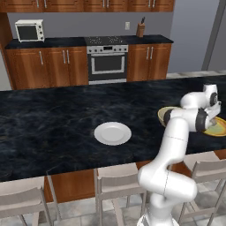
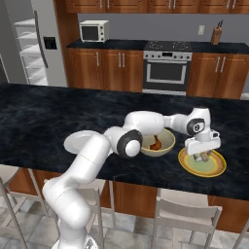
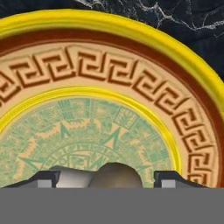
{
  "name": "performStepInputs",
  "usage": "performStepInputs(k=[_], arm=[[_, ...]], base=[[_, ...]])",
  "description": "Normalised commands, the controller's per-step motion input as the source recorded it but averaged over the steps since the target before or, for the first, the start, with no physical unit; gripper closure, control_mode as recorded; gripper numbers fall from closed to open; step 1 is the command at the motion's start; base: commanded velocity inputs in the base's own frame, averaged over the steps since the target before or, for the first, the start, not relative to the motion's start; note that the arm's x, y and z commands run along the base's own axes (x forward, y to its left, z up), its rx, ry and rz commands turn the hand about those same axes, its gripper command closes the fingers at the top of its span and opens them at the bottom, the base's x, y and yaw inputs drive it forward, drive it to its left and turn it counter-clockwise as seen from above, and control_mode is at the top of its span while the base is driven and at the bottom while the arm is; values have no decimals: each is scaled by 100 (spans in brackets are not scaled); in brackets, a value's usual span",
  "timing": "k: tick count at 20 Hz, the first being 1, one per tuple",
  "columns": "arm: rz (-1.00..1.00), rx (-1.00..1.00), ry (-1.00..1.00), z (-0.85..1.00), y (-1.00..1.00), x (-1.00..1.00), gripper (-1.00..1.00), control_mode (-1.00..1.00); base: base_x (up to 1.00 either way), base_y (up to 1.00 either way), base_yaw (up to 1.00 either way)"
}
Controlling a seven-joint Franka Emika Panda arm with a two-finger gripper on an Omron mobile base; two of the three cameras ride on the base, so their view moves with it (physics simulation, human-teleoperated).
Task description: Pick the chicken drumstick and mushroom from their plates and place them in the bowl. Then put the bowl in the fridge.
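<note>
Mushroom (image 3: 114, 175) between jaws (gap on right side only) on yellow-green plate (image 3: 131, 61)

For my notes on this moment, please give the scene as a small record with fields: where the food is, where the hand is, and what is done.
drumstick: lying in the bowl
mushroom: on the patterned plate, between the fingers
hand: low over that plate, straddling the mushroom, grip not confirmed
white plate: on the counter, nothing on it
fridge: door open
done: drumstick step
</note>
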Motion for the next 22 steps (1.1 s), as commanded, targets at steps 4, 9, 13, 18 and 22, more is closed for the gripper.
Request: performStepInputs(k=[4, 9, 13, 18, 22], arm=[[0, 4, 21, -23, -2, -3, 100, -100], [0, 13, 2, -2, -8, -28, 100, -100], [0, 15, -2, 15, -4, -32, 100, -100], [0, 7, -10, 36, 7, -22, 100, -100], [0, 3, -16, 35, 18, -25, 100, -100]], base=[[0, 0, 0], [0, 0, 0], [0, 0, 0], [0, 0, 0], [0, 0, 0]])
